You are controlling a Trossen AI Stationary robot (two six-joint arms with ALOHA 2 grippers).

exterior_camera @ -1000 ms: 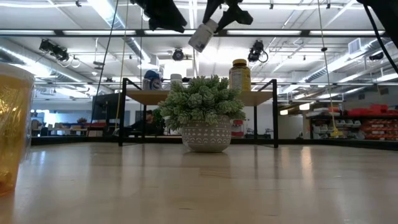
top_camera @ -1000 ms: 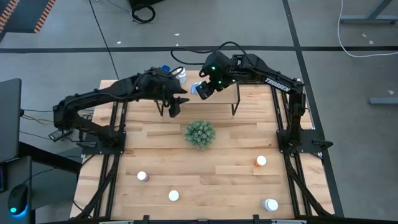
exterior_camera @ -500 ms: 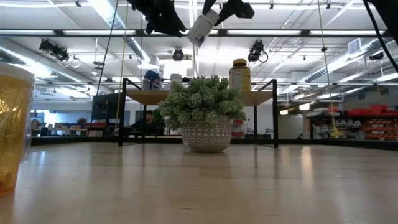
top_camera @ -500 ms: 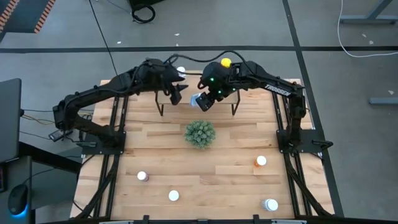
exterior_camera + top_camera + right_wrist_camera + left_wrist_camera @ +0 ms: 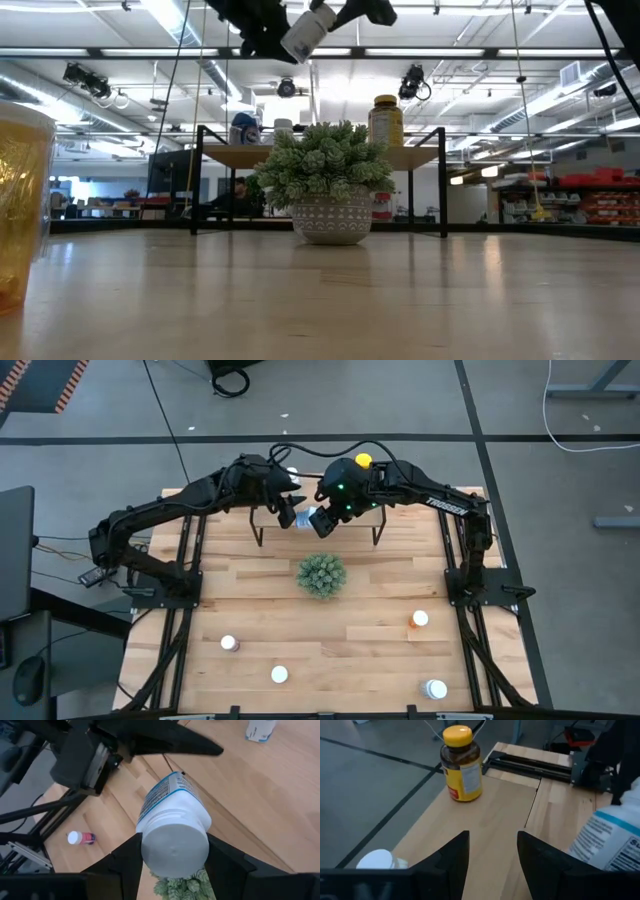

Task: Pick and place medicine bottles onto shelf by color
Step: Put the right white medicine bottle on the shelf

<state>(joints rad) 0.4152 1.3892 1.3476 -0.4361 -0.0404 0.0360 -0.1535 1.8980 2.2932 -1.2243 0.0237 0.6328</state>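
Observation:
My right gripper is shut on a white medicine bottle with a blue-and-white label and holds it high over the shelf's near edge. My left gripper is open just left of that bottle, with its fingers over the shelf board and the bottle off to one side. An amber yellow-capped bottle, a white bottle and a blue one stand on the shelf. Several more bottles stand on the tabletop, among them a purple one and an orange one. My right gripper pinches the white bottle between its two fingers, one on each side of the body near the white end that faces the wrist camera. It holds the bottle lifted clear and tilted, with the far end pointing down toward the left gripper.
A green spiky plant in a pot stands mid-table just in front of the shelf. A white bottle and a white-and-blue one stand near the near edge. A translucent orange thing stands close to the low camera.
My right gripper carried the bottle from over the shelf toward its near edge, then up and a little toward the table's left, and the bottle now lies flatter. My left gripper rose from in front of the shelf and moved toward the far edge, ending beside the bottle.

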